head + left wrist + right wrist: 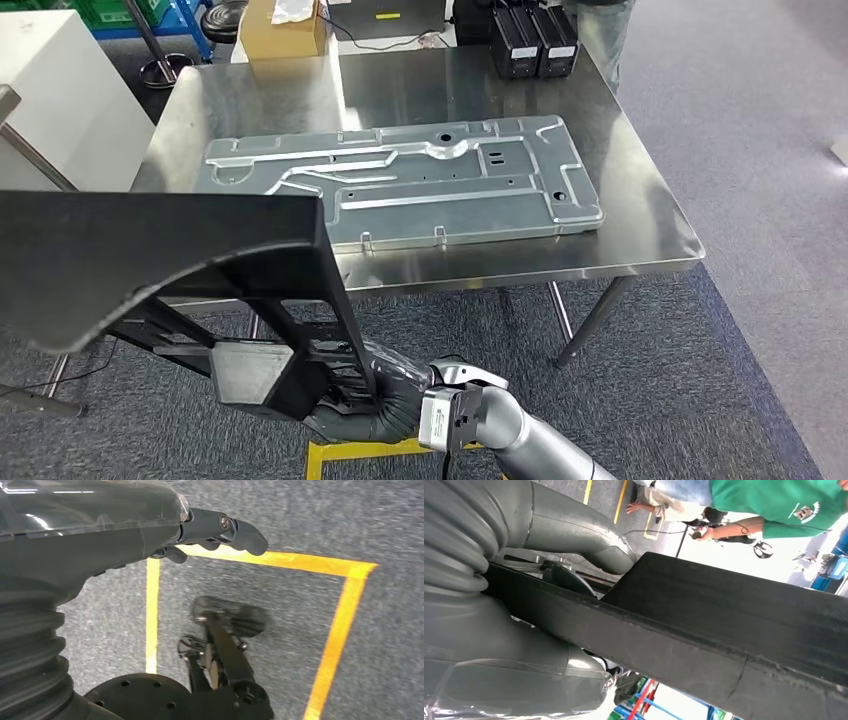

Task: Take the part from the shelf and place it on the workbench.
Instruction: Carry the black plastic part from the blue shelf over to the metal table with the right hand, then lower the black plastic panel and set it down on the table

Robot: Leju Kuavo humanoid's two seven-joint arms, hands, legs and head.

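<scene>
The part is a large black panel with a ribbed frame [170, 250], held up in front of me at the lower left of the head view, short of the steel workbench [640, 200]. My right hand [375, 400] grips its lower frame from below. In the right wrist view the thumb and fingers [499, 645] clamp around the panel's thick black edge [724, 610]. My left hand [150, 525] hangs over the grey carpet, its fingers [235, 530] apart and holding nothing.
A big silver stamped plate [400, 180] covers much of the workbench. At its far edge stand a cardboard box [285, 30] and black cases [533, 40]. A white cabinet [55, 90] stands left. A person in green [774, 505] is nearby. Yellow tape [340, 610] marks the floor.
</scene>
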